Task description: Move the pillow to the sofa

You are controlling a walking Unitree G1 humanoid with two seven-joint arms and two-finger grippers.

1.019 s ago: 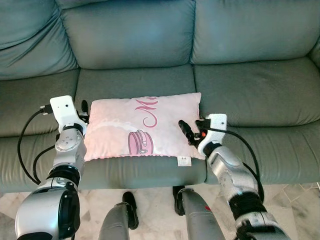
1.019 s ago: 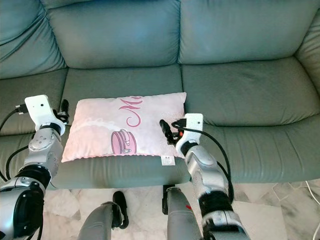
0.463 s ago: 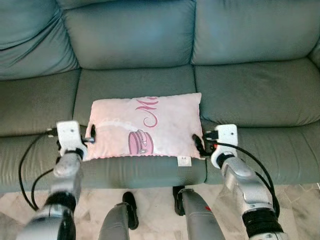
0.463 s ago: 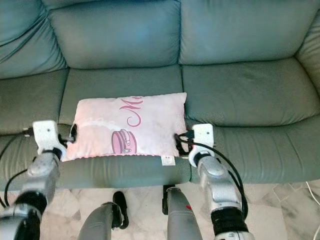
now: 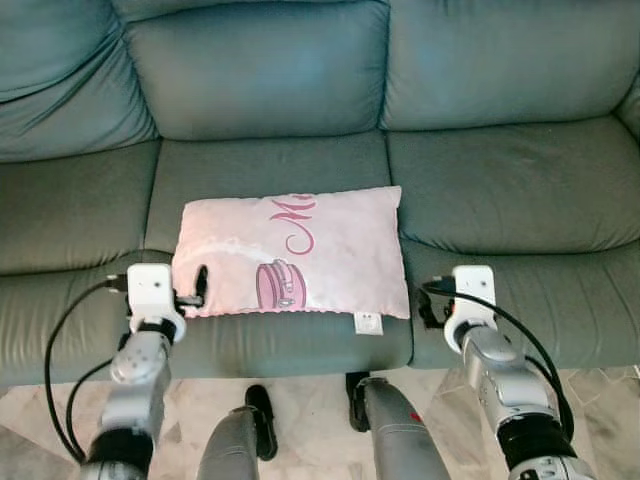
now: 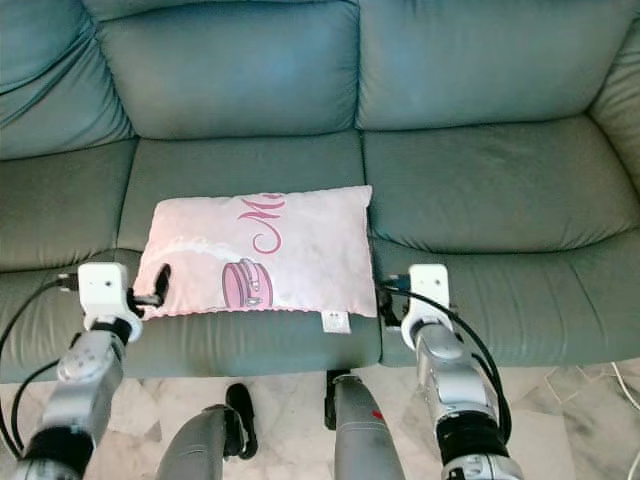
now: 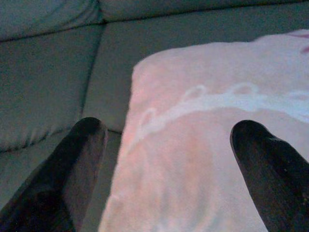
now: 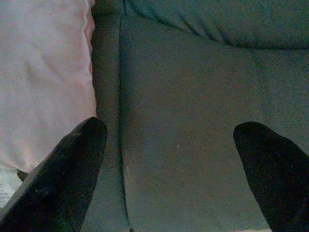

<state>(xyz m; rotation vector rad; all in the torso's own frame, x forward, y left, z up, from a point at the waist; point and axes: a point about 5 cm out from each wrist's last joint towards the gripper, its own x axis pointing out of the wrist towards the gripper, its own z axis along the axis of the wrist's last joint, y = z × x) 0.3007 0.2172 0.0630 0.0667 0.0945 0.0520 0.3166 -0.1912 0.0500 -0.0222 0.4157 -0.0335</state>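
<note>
- Pink pillow (image 5: pixel 292 255) was lying flat on the middle seat cushion of the grey-green sofa (image 5: pixel 500 190), front edge right at the lip of the seat, so as far as I could judge the job was basically done.
- Big change over the last second: both my arms had backed off. A second earlier the fingers sat over the pillow's two short ends; by this moment they'd pulled down and toward me.
- Left gripper (image 7: pixel 169 159) was spread wide, hovering just off the pillow's left corner, nothing pinched.
- Right gripper (image 8: pixel 169 169) was spread too, looking at bare seat cushion, pillow edge just beside one finger.
- Pillow itself hadn't budged while I let go, good sign.
- Writing: a pink cursive "M" plus maybe one more letter, rest unreadable. Small white tag (image 5: pixel 367 323) on the front edge, too tiny to read.
</note>
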